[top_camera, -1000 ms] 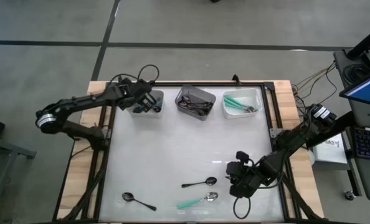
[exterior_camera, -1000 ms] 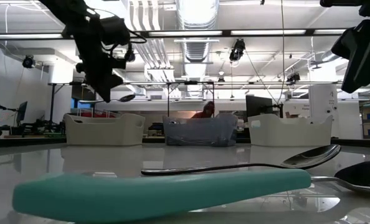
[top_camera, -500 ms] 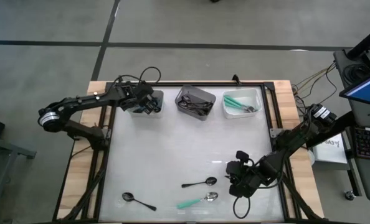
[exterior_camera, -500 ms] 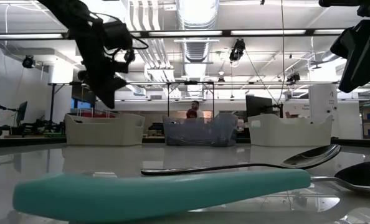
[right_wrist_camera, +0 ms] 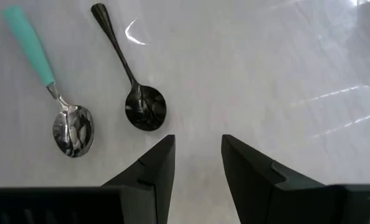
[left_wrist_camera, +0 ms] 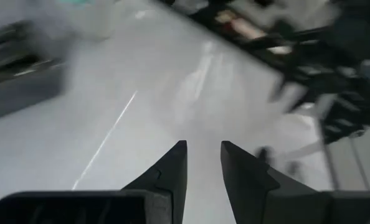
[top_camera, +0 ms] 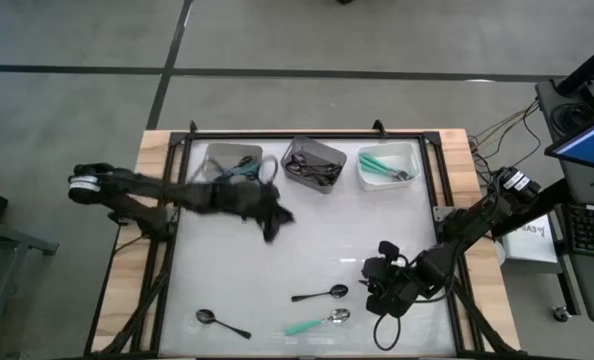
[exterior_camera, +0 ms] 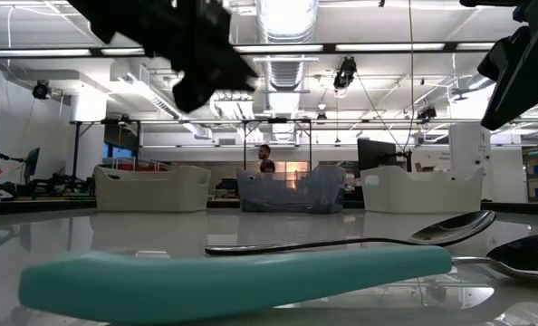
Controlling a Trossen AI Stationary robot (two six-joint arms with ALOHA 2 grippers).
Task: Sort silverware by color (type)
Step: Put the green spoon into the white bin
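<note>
White desk (top_camera: pixel 307 240) fills the high view, and the grey middle bin (top_camera: pixel 313 164) is the landmark. Left end effector (top_camera: pixel 275 217) hangs over bare desk just in front of that bin, toward its left. Right end effector (top_camera: pixel 375 287) waits well in front of the bin, to its right, near a black spoon (top_camera: pixel 320 294) and a teal-handled spoon (top_camera: pixel 317 322).

Low view: the teal handle (exterior_camera: pixel 224 274) lies closest, the bin (exterior_camera: pixel 290 190) far behind.

Left wrist view: its fingers (left_wrist_camera: pixel 175 167) stand slightly apart, empty.

Right wrist view: its fingers (right_wrist_camera: pixel 157 165) are parted, empty, just short of both spoons.
</note>
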